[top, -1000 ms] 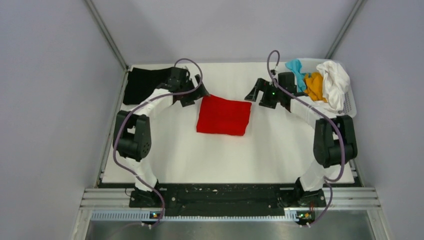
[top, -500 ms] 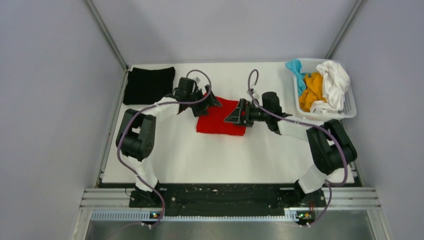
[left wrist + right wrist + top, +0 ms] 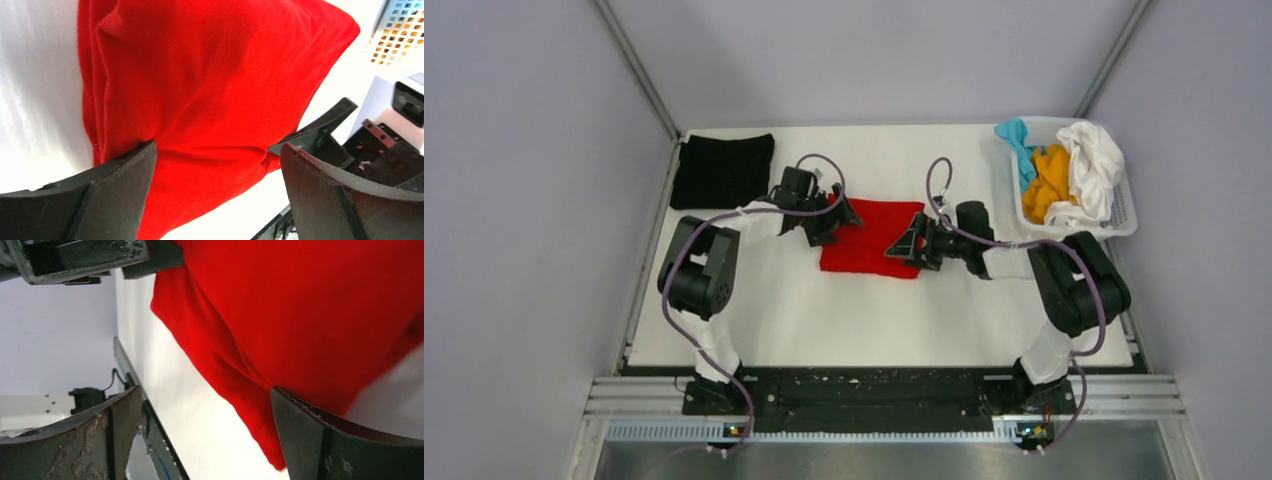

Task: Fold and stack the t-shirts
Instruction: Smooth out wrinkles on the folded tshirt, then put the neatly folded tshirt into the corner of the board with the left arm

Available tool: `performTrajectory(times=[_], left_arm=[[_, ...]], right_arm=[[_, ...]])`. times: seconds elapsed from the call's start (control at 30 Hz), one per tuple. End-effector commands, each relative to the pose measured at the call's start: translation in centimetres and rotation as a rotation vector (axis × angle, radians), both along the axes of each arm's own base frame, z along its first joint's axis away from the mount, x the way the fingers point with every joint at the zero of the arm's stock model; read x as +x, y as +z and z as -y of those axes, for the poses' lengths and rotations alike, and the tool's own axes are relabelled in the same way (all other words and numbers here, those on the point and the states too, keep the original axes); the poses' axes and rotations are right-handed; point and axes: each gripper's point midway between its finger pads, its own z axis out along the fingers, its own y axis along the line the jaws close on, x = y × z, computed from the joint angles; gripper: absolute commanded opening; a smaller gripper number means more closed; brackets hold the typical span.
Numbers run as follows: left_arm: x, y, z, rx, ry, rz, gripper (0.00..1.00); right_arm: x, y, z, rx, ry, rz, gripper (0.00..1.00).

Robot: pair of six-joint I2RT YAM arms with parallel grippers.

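Moved: left claw (image 3: 839, 215) and right claw (image 3: 907, 243) have come in from the far side onto the folded bright red cloth t-shirt (image 3: 871, 232).
Left claw: jaws wide, astride its 9 o'clock edge.
Right claw: wide, astride the 3 o'clock edge.
Red t-shirt: centre of white bench (image 3: 824, 320).
Folded black cloth t-shirt (image 3: 721, 170): 10 o'clock corner.
White slotted plastic basket (image 3: 1128, 208): 2 o'clock; teal t-shirt (image 3: 1014, 135), orange t-shirt (image 3: 1052, 175), white t-shirt (image 3: 1094, 165) inside.
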Motion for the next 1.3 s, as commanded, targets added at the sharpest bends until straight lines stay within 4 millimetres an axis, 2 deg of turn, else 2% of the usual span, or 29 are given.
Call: performTrajectory(times=[0.0,0.1,0.17,0.23,0.4,0.53,0.7,0.83,1.0,1.07,1.1,1.13,1.17,1.27], left_arm=[[0.0,1.9,-3.1,0.110,0.050,0.065,0.99],[0.1,3.6,-5.0,0.196,0.108,0.123,0.99],[0.3,3.7,-6.5,0.266,0.147,0.138,0.99],[0.1,3.3,-6.7,0.287,0.142,0.123,0.99],[0.1,0.5,-6.5,0.308,0.126,0.038,0.97],[0.5,-1.1,-5.8,0.310,0.111,0.000,0.93],[0.6,-2.8,-4.2,0.329,0.069,-0.027,0.84],[0.6,-4.1,-3.2,0.373,0.050,-0.055,0.70],[0.4,-5.9,-3.0,0.533,0.052,-0.070,0.52],[0.4,-6.3,-3.1,0.622,0.056,-0.068,0.37],[0.5,-6.3,-3.3,0.669,0.059,-0.063,0.22],[0.8,-6.0,-3.6,0.722,0.071,-0.051,0.06],[0.9,-5.5,-3.9,0.776,0.081,-0.044,0.00],[2.5,-2.8,-5.8,0.913,0.115,0.034,0.00]], right_arm=[[0.4,-0.6,4.2,-0.197,-0.137,0.034,0.99],[0.6,2.8,5.6,-0.247,-0.193,0.126,0.99],[0.6,4.7,6.9,-0.288,-0.255,0.178,0.99],[0.3,5.7,8.5,-0.343,-0.319,0.208,0.99],[-0.5,6.9,12.2,-0.449,-0.462,0.239,0.99],[-1.3,7.9,13.2,-0.465,-0.495,0.264,0.99],[-1.8,7.9,14.3,-0.508,-0.523,0.273,0.99],[-1.9,7.8,14.9,-0.529,-0.541,0.273,0.99],[-1.9,7.9,15.0,-0.535,-0.546,0.281,0.99],[-2.0,7.8,15.2,-0.541,-0.546,0.281,0.99],[-2.0,7.8,15.1,-0.541,-0.546,0.281,0.99],[-2.0,7.8,15.2,-0.542,-0.546,0.282,0.99],[-1.9,7.8,15.5,-0.555,-0.559,0.285,0.99],[-1.9,7.8,15.9,-0.568,-0.573,0.291,0.99]])
